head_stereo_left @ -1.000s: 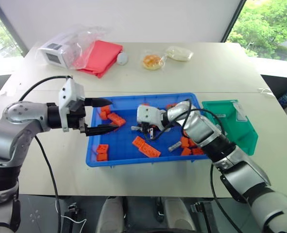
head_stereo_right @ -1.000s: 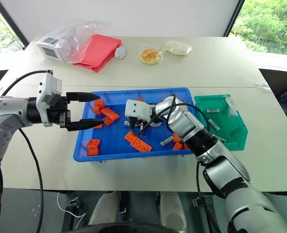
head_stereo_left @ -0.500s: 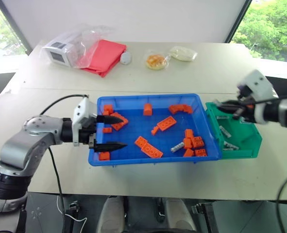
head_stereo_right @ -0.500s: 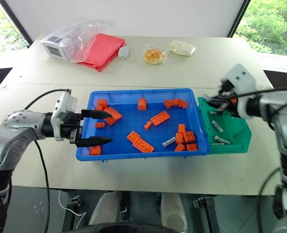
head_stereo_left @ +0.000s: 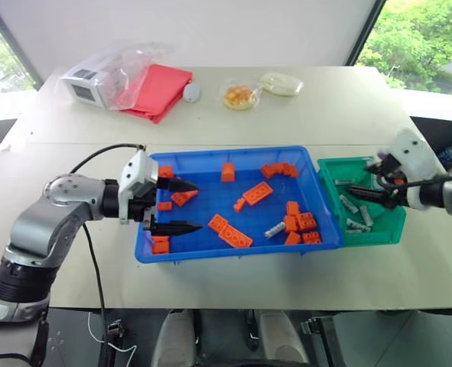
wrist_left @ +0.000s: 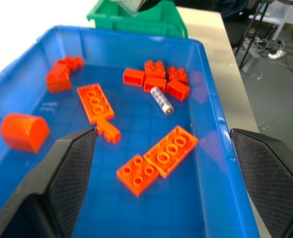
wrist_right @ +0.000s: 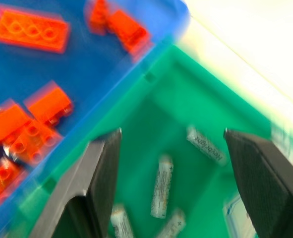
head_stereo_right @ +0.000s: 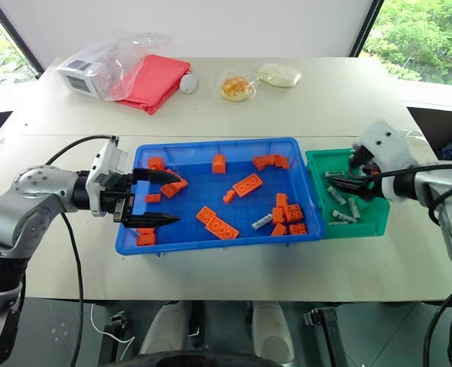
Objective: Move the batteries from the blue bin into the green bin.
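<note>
1. While the blue bin [head_stereo_left: 241,248] sat in the middle of the pale counter [head_stereo_left: 325,115], the green bin [head_stereo_left: 398,229] stood touching its right end.
2. One battery [head_stereo_left: 275,230] lay in the blue bin, toward its right side, just beside a cluster of orange bricks [head_stereo_left: 302,225].
3. More orange bricks were scattered over the rest of the blue floor, among them a long flat pair [head_stereo_left: 231,232] near the middle.
4. Several batteries [head_stereo_right: 342,197] lay on the bottom of the green bin; the right wrist view showed at least four of them there, apart from one another.
5. The right hand [head_stereo_left: 378,189] hung over the green bin, its black fingers [wrist_right: 104,173] spread wide with nothing between them.
6. The left hand [head_stereo_left: 181,206] hovered over the left end of the blue bin, pointing across it toward the right.
7. Its two black fingers [wrist_left: 72,168] stood far apart and empty, one above the other in the head views.
8. Seen along those fingers, the lone battery rested well ahead of them, touching none of the long bricks.
9. At the far side of the counter lay a red cloth [head_stereo_left: 158,89], a clear plastic bag [head_stereo_left: 107,69] with a white box in it, and two small wrapped food items [head_stereo_left: 241,96].
</note>
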